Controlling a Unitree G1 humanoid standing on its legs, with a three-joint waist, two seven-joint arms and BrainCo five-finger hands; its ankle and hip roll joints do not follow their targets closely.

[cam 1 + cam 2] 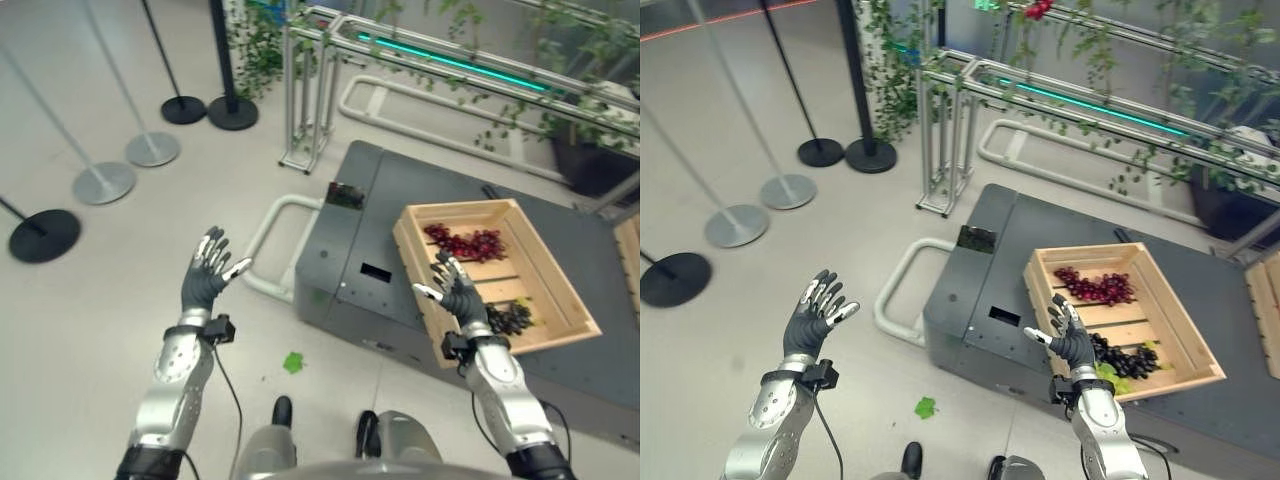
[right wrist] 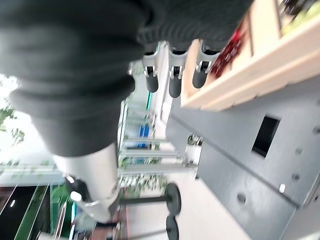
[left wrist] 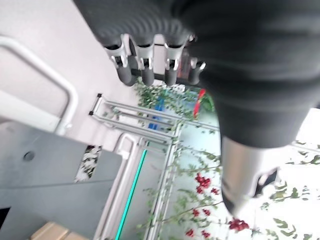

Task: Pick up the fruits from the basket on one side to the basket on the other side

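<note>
On the grey platform [image 1: 400,210], near its front edge, a wooden crate [image 1: 545,255] is set, holding red grapes [image 1: 465,242] at its far end and dark grapes [image 1: 510,318] with a bit of green at its near end. A second crate [image 1: 630,250] is just seen at the platform's right edge; its contents cannot be told. The right hand [image 1: 458,293] is held up over the crate's near left rim, fingers spread wide, nothing in it; it is judged well placed for reaching either bunch. The left hand [image 1: 205,275] is raised over bare floor left of the platform, fingers splayed, holding nothing, well apart from any fruit. Whether fruit is yet to be moved or has been moved cannot be settled. A white tube handle [image 1: 265,245] sticks out from the platform's left side. Stanchion bases [image 1: 100,182], a metal frame [image 1: 310,90] with vines and a green leaf [image 1: 293,362] on the floor are around; nothing is seen blocking the crate.
</note>
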